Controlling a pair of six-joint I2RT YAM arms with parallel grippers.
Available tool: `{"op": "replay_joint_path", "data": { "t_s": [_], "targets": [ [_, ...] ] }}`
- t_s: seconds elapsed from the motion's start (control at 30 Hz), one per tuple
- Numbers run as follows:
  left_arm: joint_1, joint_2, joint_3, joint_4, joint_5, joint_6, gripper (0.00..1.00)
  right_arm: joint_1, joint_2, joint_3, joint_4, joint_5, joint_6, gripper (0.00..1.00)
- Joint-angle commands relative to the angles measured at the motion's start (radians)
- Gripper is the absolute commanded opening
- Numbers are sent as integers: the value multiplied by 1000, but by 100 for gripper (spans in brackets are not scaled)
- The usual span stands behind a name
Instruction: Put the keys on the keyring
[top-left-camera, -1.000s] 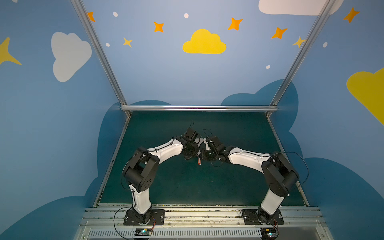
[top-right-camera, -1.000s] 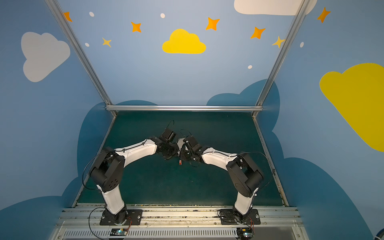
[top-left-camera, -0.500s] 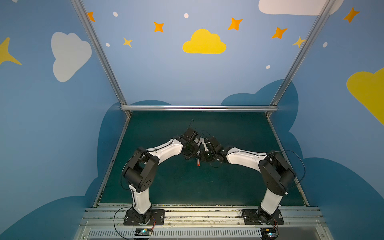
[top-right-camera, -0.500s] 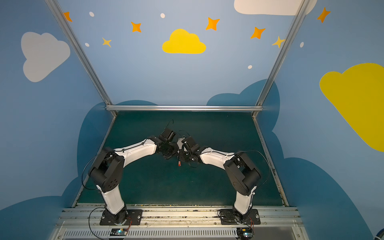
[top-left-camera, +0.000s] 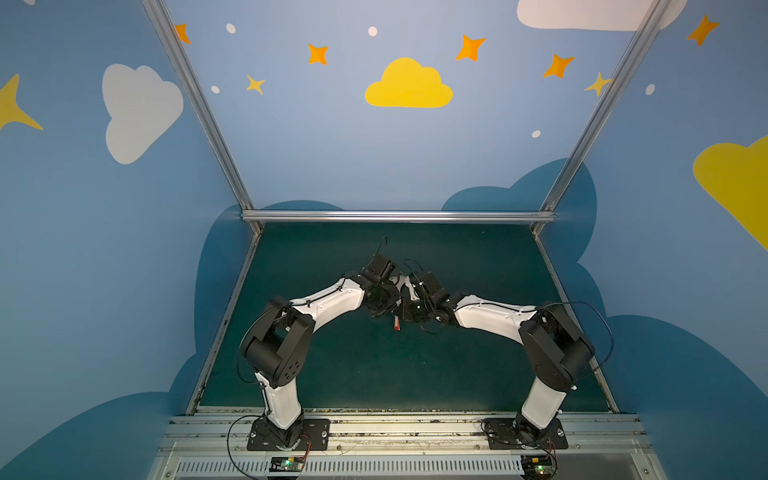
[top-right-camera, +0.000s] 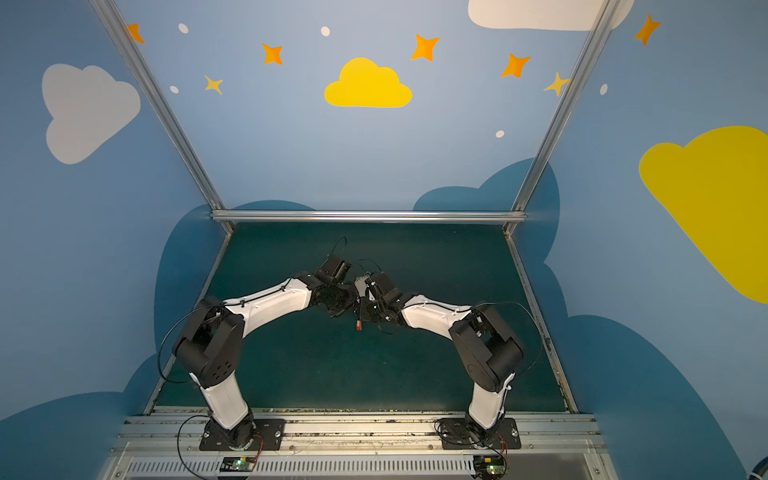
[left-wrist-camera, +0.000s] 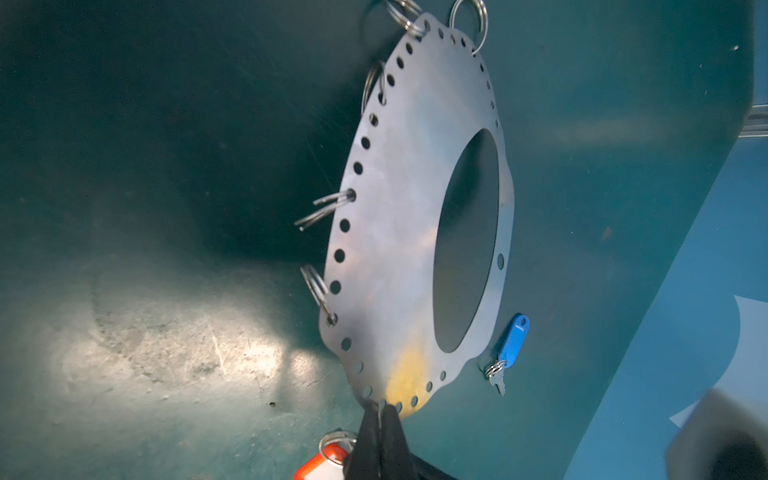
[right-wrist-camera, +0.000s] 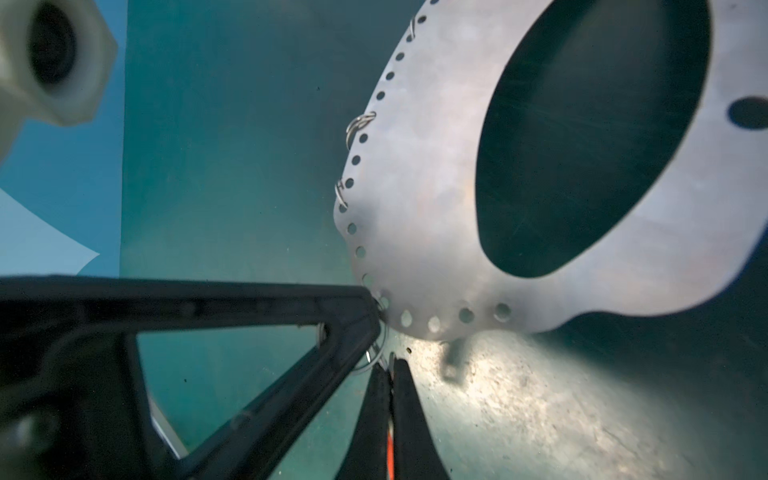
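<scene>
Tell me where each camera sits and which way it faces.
Both top views: high above the base rail, facing down and forward over the green table; left arm and right arm show.
Left wrist: on left arm, facing along the left tool, shut on the rim of the keyring.
Right wrist: on right arm, facing along the right tool, shut on the red-tagged key; left tool shows.
Shared: both wrist views see the keyring and left tool.
</scene>
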Motion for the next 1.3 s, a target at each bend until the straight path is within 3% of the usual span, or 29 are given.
{"op": "replay_joint_path", "data": {
  "t_s": [0.0,0.33,1.27],
  "targets": [
    [-9,-17,11,-10,-1,16,4,8,-16,-6,34,-19,-14,0],
    [-3,-22,-11,4,-6,1,4,-7,-121,-85,26,104,26,0],
    [-11,-30,-7,26,24,-13,4,-2,-74,-23,39,70,5,0]
  ]
}}
